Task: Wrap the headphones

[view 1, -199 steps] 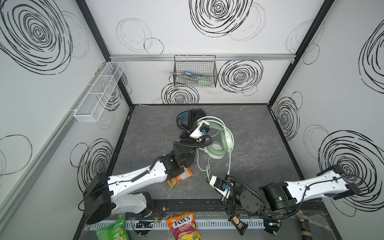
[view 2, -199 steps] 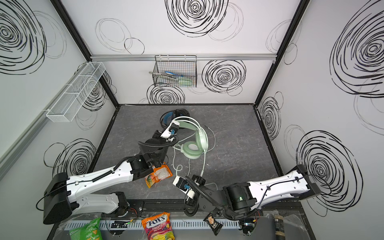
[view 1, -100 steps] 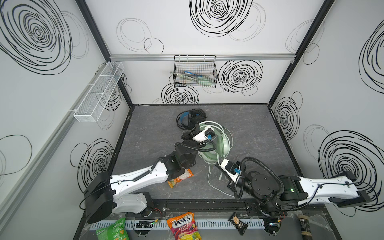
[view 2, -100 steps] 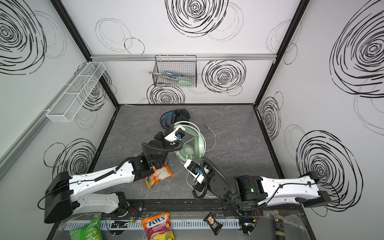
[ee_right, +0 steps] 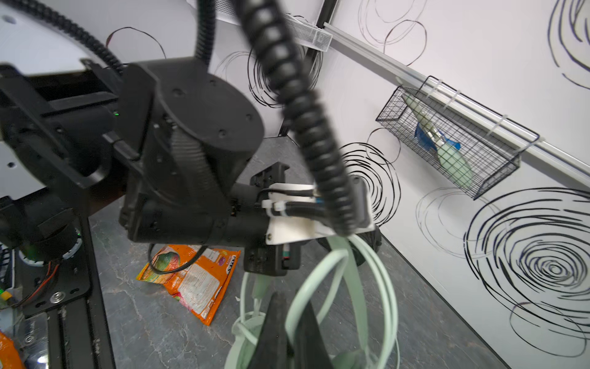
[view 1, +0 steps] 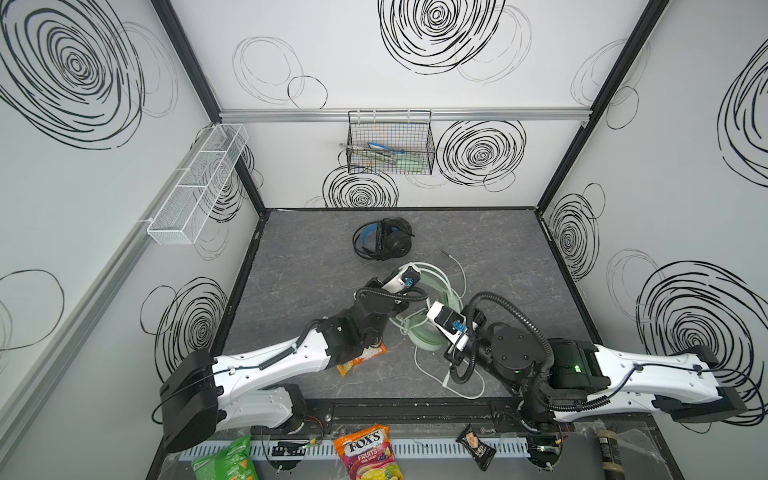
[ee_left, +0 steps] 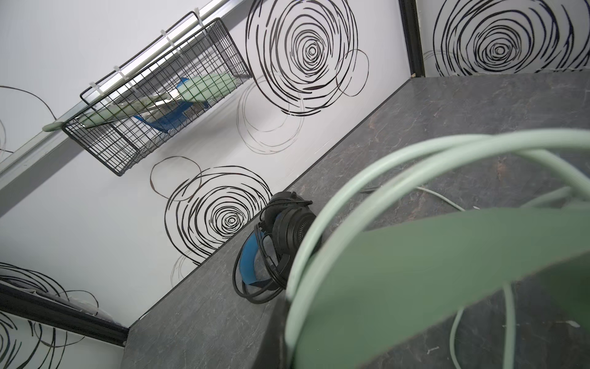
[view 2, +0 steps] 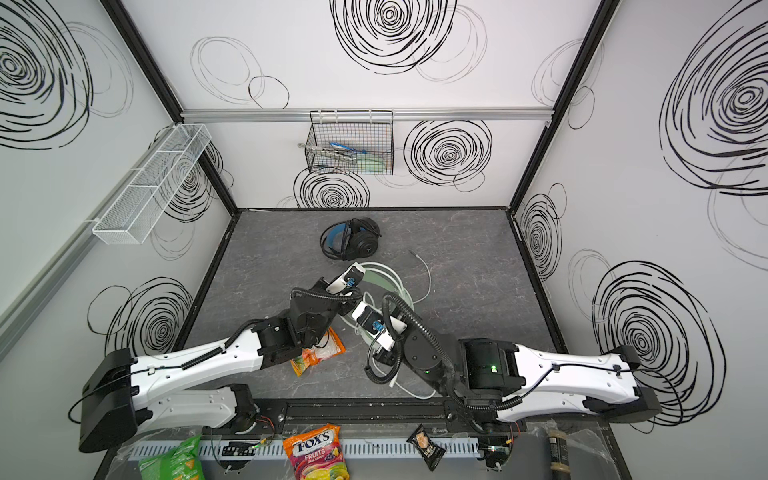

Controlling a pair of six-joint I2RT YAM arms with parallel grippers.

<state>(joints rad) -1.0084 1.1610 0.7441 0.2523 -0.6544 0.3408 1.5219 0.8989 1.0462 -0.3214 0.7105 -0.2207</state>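
The pale mint-green over-ear headset (view 1: pixel 424 337) was held up above the grey marbled mat (view 1: pixel 311 270), just right of the crumpled orange snack packet (view 1: pixel 361 359) in both top views. Its long axis ran from the near ear cup toward the back wall, headband arcs raised. The left gripper (ee_right: pixel 262 277) was clamped tight on its frame. The right gripper (ee_right: pixel 289 338) was closed on a loop of whitish cable (view 1: pixel 462 272). The black blue-banded headset (view 1: pixel 384 240) lay flat well beyond the packet.
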